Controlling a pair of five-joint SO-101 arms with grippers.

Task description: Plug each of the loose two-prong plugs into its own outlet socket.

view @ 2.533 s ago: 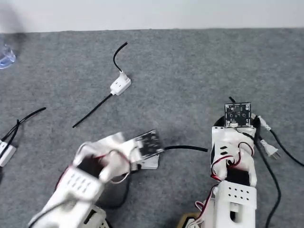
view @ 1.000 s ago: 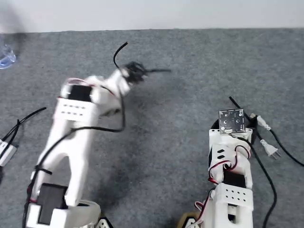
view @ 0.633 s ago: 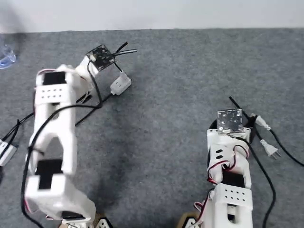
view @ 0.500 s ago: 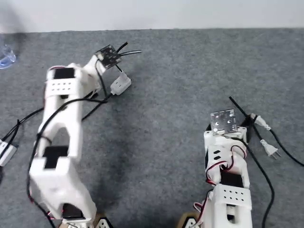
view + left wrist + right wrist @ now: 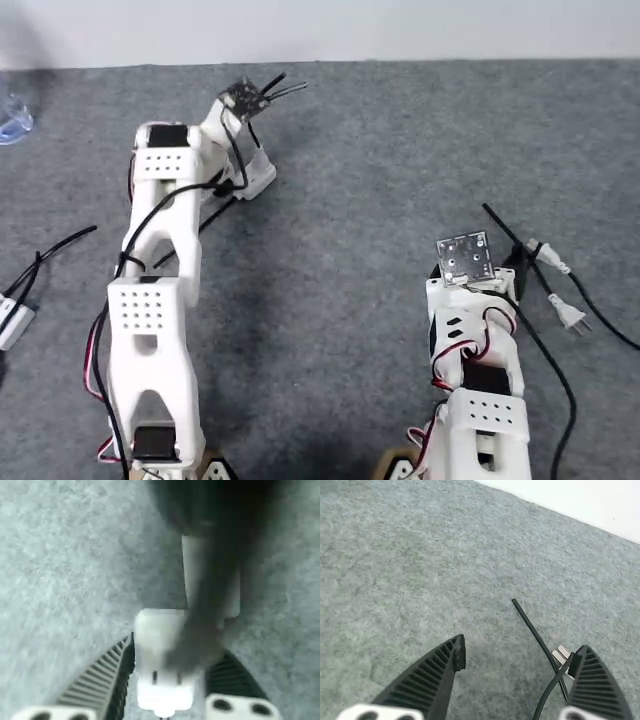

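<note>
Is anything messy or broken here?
Nothing looks broken or spilled. A two-prong plug lies unplugged on the carpet beside the right arm, far from the white socket by the left gripper.

A grey, felt-like carpet sheet (image 5: pixel 400 180) covers the whole work surface, its short nap flecked lighter and darker. Along 12 o'clock in the high view a plain white wall strip (image 5: pixel 420 30) meets the carpet in a straight line. Toward 11 o'clock the strip dims into a faint grey shade. At 10 o'clock, on the rim of the view, sits a clear bluish plastic object (image 5: pixel 12 118), cut off by the edge and too partial to identify. The light is even and diffuse, leaving only soft, blurred shadows on the carpet. The right wrist view has this grey nap running up to the white wall.
</note>
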